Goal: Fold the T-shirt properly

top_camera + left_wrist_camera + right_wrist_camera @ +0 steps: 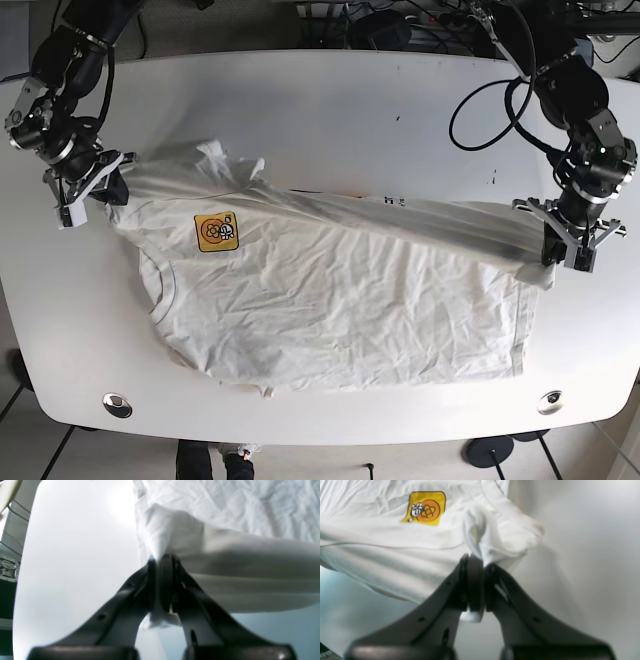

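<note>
The right tool [98,190] sat at the far left of the base view, just beyond the shoulder end of the white T-shirt [340,300], its jaws pressed together on a bunched corner of that cloth. In the right wrist view the same tool [476,585] showed a wad of fabric squeezed between the dark fingers [470,580], with a small tuft poking out below them.

The T-shirt lay spread on the white surface [300,100], the collar end toward the right tool and the hem end toward the left tool. Its far edge was lifted off the surface and stretched in a taut fold between the two tools, while the near part rested flat and wrinkled. Near the collar, on the chest, was a yellow patch [214,232] with rounded corners, holding an orange circle, a flower shape and a small white figure; seen closer in the right wrist view, the patch [425,508] carried no letters that could be read.

To the right of the T-shirt's hem, the left tool [568,247] was closed on the cloth's corner. In the left wrist view that tool [162,582] clamped a pinch of fabric, the raised fold of T-shirt [225,555] running away from it, with a scrap hanging below the jaws.
</note>
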### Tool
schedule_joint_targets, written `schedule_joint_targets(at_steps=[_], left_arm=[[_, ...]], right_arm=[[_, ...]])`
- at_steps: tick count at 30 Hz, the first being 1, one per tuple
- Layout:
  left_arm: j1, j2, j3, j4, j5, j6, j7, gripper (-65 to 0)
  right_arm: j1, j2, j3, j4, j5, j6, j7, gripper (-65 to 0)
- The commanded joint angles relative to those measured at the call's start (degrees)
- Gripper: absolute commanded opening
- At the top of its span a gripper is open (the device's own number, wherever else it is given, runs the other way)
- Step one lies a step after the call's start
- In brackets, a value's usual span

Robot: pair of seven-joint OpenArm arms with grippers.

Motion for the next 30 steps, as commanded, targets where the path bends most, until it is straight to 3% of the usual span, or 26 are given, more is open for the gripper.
schedule_joint_targets(at_steps=[1, 5, 10, 18, 19, 21, 22, 24, 26, 30], left_arm=[[3.47, -1.28, -2.01, 2.27, -0.75, 0.50, -1.15, -65.0], [13.85, 0.83, -7.11, 5.44, -2.33, 0.06, -1.15, -65.0], [18.94, 2.32, -13.17, 5.26, -2.33, -0.87, -1.24, -65.0], [21.93, 3.12, -13.70, 5.35, -2.24, -0.87, -1.15, -65.0], [22.55, 3.03, -13.44, 5.53, -2.42, -0.87, -1.15, -61.5], [22.64, 3.03, -12.21, 5.79, -2.42, -0.87, -1.07, -47.6], [22.64, 3.03, -11.68, 5.79, -2.59, -0.87, -1.07, -36.8], [22.46, 2.85, -11.15, 5.79, -2.68, -0.87, -1.07, -26.4], [20.09, 2.68, -9.22, 6.32, -2.68, -0.87, -1.07, -27.2], [12.88, 2.68, -9.04, 7.20, -2.68, -0.87, -1.07, -28.6]], right_arm=[[-2.64, 0.09, 0.52, 2.55, 0.33, -0.02, 1.18, -62.8], [-10.29, -1.06, 0.96, 5.27, 0.33, -0.02, 1.18, -62.8], [-15.65, -2.64, 4.04, 5.97, 0.42, -0.02, 1.18, -62.8], [-20.40, -2.99, 4.22, 6.06, 0.42, 0.06, 1.18, -62.3], [-20.49, -2.99, 4.22, 6.06, 0.42, 0.06, 1.18, -60.7], [-20.58, -3.08, 4.39, 7.56, 0.42, 0.06, 1.18, -50.6], [-20.58, -3.87, 4.92, 9.05, 0.42, 0.06, 1.18, -38.2], [-20.05, -5.98, 7.47, 10.99, 0.42, 0.06, 1.27, -18.7], [-17.32, -6.07, 8.08, 11.95, 0.42, 0.06, 1.18, -5.7], [-7.83, -5.72, 7.56, 9.58, -0.11, -0.20, 1.18, -2.2]])
